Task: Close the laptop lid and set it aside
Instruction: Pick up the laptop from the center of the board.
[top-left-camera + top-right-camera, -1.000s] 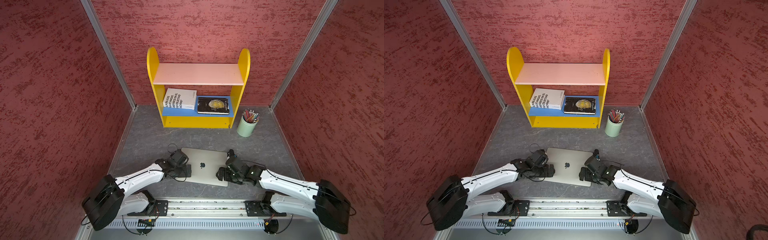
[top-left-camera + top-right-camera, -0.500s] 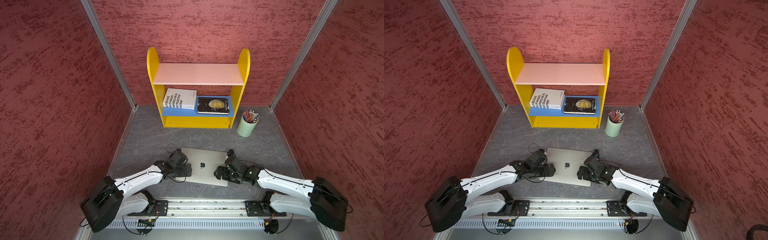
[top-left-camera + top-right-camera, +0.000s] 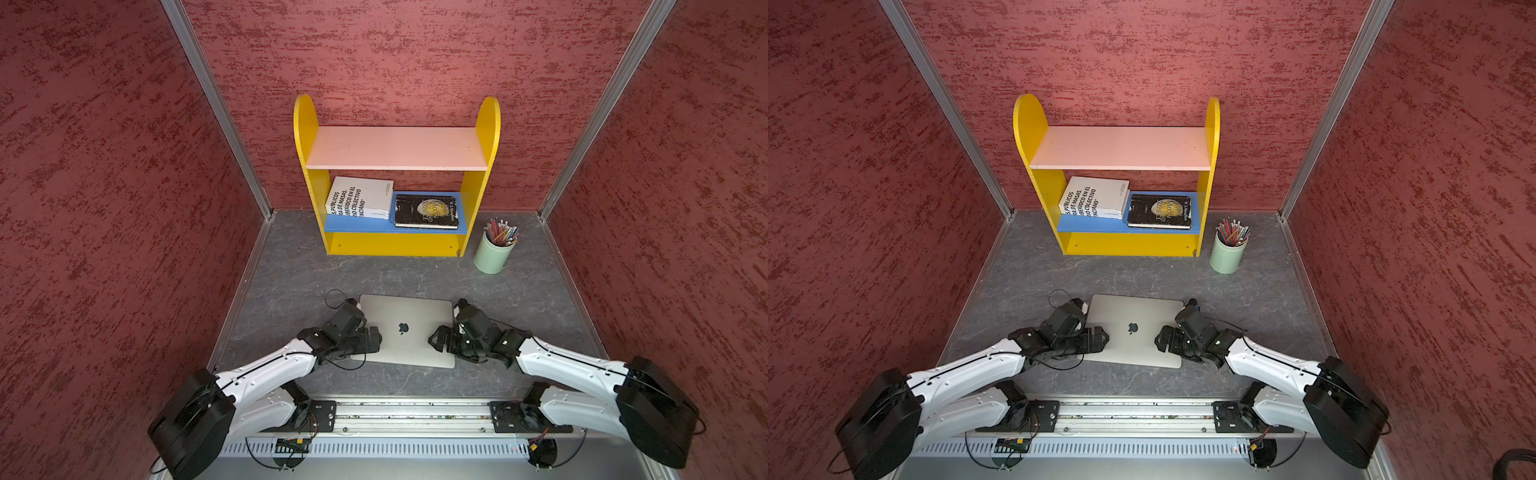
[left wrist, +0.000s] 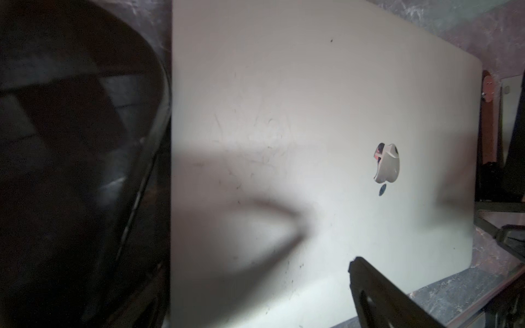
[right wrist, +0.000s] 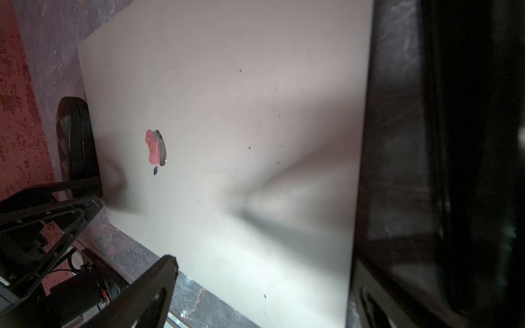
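item: laptop — thin silver-grey notebook, lying flat on the grey table, directly between the two grippers. laptop lid: down flush on the base, apple logo facing up, no screen or keys showing in any view; the closing part of the task reads as done. left gripper: at the laptop's short edge on its own side, reaching over the lid margin toward the logo, jaws wide apart, nothing held. right gripper: mirrored at the opposite short edge, jaws likewise spread wide, nothing held. each wrist view looks across the bare lid to the other gripper at the far edge; whether any finger rests on the metal cannot be told. step in hand, by judgement: setting the closed machine aside, at the stage of lining up a two-sided hold. next move calls for: each gripper to settle on its own edge and act together with its partner, either pressing inward from both sides or catching the thin rim, then a level, matched shift to a free part of the table. the shell looks smooth and slim — uneven effort would likely let it slip or swing. also present, well beyond both grippers: yellow shelf with white book and black book; green pencil cup, well ahead of the right gripper.
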